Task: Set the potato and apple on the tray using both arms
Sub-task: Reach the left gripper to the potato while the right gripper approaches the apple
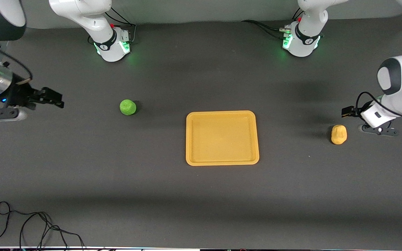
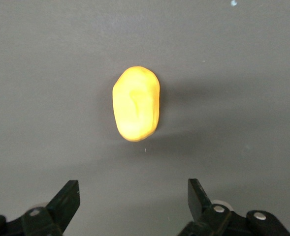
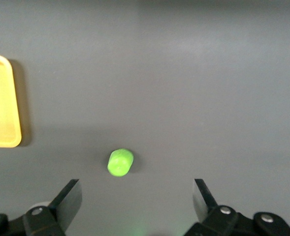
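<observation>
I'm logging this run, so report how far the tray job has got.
Done: nothing; the tray holds neither item. In hand: the left gripper is open and empty above the potato, at the left arm's end of the table; the right gripper is open and empty at the right arm's end, the apple untouched. Left: grasp both and place them on the tray.

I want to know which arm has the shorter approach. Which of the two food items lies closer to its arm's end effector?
The potato: the left end effector is right beside it, whereas the green apple lies well apart from the right end effector.
</observation>
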Available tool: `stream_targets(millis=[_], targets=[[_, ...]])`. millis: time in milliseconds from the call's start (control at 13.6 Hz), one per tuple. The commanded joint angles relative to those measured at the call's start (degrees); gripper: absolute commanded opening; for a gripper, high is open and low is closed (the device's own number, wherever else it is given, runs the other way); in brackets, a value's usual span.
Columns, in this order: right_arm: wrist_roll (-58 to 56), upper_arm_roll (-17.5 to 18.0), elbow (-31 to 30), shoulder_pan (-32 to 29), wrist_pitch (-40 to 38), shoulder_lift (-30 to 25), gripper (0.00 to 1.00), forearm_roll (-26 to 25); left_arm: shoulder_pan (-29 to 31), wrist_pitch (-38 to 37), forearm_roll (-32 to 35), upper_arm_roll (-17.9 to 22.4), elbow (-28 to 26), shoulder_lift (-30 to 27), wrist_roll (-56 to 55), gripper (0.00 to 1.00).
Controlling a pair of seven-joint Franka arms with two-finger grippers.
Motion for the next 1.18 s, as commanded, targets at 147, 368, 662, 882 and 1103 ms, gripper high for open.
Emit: stream_targets(millis=[147,368,662,882,1103], targets=[[8.96,-0.11,-25.87,7.65,8.32,-20.32,1.0,0.06,-0.46,10.0,0.08,-0.74,0.7,9.1,1.16,0.9],[11.0,-0.11,-33.63,10.39,9.91,-25.01,1.0,0.06,-0.64,11.77,0.52,-0.74,1.15,10.95,0.98,0.5],[11.09,-0.11,-39.0,11.27,12.8,-26.77,1.0,0.06,-0.81,9.23,0.26,-1.09,3.17,9.64,-1.12,0.08],[12.23,-0.02,-47.07,11.44,23.41,-25.9,1.0,0.06,-5.8,-0.32,-0.01,-2.76,11.05,9.19,-12.94,0.08],[14.59,-0.02,-55.77,12.32,37.64,-23.09,1.0,0.15,-10.91,-9.21,-4.55,-6.53,18.1,9.2,-23.01,0.09]])
